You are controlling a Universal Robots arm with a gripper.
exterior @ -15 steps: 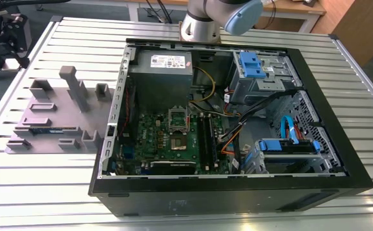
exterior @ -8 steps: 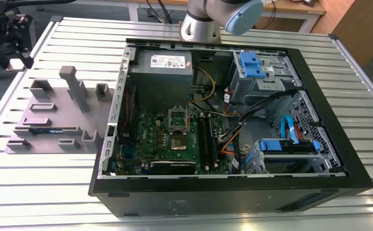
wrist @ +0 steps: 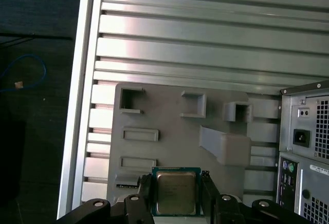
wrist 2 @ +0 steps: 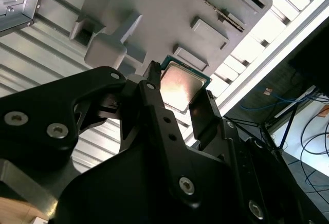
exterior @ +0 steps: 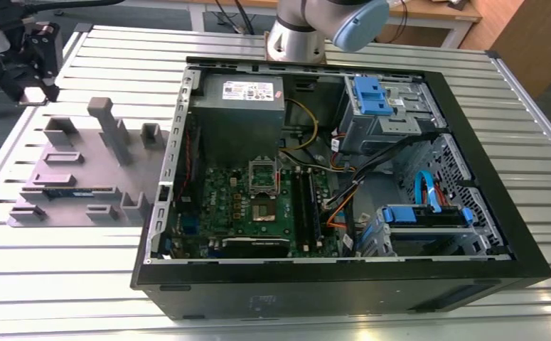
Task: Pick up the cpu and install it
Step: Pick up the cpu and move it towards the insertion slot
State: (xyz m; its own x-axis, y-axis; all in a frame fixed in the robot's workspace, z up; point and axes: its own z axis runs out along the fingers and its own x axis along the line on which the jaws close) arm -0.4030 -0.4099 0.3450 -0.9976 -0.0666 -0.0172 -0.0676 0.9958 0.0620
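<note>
Holding the cpu (wrist: 176, 196) (silvery top showing), gripper (wrist: 177, 179) clamped on its edges, above grey holder tray (wrist: 169, 112).

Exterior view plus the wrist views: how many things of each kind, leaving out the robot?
Open black computer case: 1
Grey plastic parts tray: 1
Thin dark stick lying in that tray: 1
Small silvery square cpu held in the gripper: 1
Total: 4

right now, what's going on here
The arm's end effector grips the cpu, holding it above the grey parts tray on the table. The open computer case sits beside the tray, toward the exterior view's right. The cpu is not yet in the board.
</note>
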